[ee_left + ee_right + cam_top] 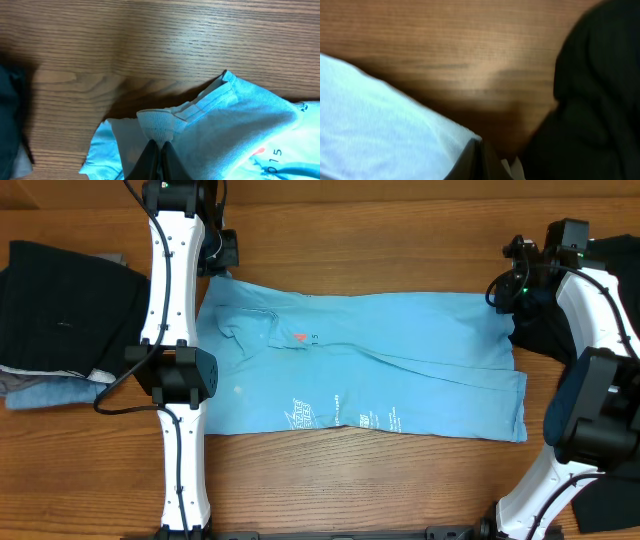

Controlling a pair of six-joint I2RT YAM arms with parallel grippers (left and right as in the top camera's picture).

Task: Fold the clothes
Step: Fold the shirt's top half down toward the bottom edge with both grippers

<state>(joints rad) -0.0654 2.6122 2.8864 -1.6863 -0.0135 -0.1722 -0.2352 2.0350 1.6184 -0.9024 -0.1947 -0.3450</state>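
The clothes [380, 370], a light sky-blue T-shirt, lie spread lengthwise across the wooden table, with a small red mark [299, 337] and white lettering [340, 418] facing up. My left gripper [215, 265] is at the shirt's far left edge. In the left wrist view this gripper [160, 146] is shut on a ribbed fold of the blue fabric [240, 125]. My right gripper [497, 292] is at the far right corner. In the right wrist view it [481, 146] is shut on the edge of the blue cloth [380, 120].
A stack of folded black, grey and dull-blue garments [60, 320] sits at the left edge, close to the left arm. A plain black shirt [545, 330] lies bunched at the right, right beside the right gripper and dark in its wrist view [600, 90].
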